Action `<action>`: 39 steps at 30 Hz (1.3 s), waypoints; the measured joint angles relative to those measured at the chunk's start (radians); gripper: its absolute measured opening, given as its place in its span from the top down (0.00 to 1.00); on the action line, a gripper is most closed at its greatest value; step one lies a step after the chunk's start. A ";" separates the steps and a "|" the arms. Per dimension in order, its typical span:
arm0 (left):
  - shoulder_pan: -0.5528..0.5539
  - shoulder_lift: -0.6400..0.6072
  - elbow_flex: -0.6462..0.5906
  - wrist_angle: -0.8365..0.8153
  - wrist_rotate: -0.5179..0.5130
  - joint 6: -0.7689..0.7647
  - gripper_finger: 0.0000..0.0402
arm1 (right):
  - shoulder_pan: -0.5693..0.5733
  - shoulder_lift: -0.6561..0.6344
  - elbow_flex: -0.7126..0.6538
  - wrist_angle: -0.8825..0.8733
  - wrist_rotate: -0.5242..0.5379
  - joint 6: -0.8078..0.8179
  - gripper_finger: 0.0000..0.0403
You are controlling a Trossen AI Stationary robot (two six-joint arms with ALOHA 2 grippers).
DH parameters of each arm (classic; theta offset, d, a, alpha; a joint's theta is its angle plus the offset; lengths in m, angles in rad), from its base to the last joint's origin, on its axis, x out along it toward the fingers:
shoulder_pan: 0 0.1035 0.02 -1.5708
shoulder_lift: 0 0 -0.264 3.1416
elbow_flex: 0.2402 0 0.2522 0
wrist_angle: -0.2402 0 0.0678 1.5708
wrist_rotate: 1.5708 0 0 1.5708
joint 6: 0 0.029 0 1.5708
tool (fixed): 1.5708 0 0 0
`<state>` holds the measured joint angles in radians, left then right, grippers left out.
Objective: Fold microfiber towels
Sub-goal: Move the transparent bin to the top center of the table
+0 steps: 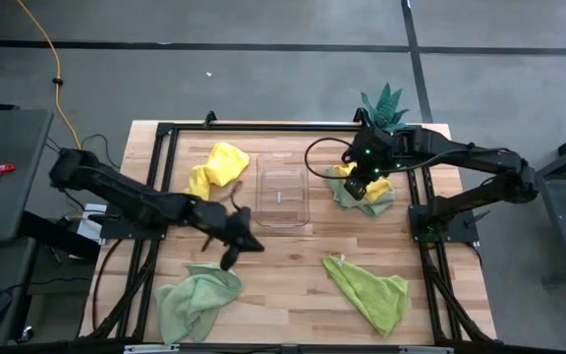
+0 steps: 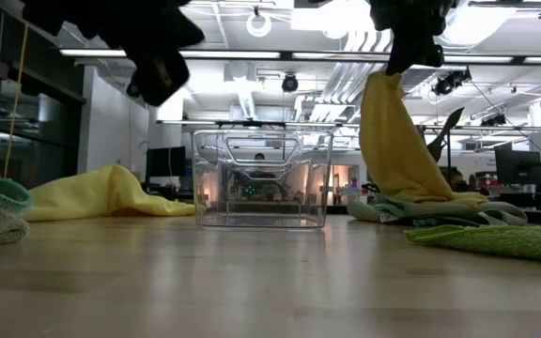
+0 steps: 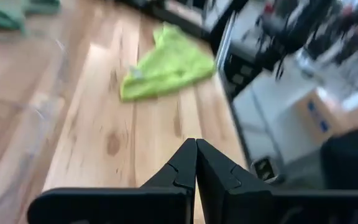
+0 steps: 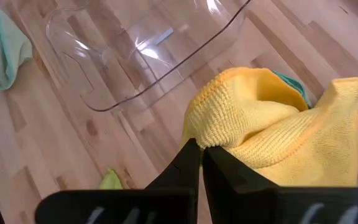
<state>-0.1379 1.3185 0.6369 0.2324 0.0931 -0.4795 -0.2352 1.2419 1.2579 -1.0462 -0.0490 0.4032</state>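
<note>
The right gripper (image 4: 201, 149) is pinching a yellow towel (image 4: 278, 130) and holding it above a mint towel (image 2: 440, 211) right of the bin (image 1: 282, 197), while the left gripper (image 3: 196, 144) is hovering clenched and empty mid-table.

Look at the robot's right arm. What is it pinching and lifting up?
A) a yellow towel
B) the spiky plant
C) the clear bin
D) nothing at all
A: the right gripper has its jaws shut on a yellow towel, and in the low view the cloth hangs down from it above the table.
</note>
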 joint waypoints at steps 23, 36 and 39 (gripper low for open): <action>0.090 0.338 0.173 -0.050 -0.534 0.136 1.00 | 0.000 0.000 0.000 0.001 0.023 0.018 1.00; 0.343 0.337 0.173 0.006 -0.519 0.255 1.00 | 0.000 0.000 0.000 0.023 -0.015 0.016 1.00; 0.392 0.285 0.170 0.003 -0.346 0.251 1.00 | 0.013 0.000 0.000 0.062 -0.055 0.025 1.00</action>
<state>0.2541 1.6032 0.8068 0.2353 -0.2531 -0.2289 -0.2218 1.2423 1.2579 -0.9847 -0.1044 0.4286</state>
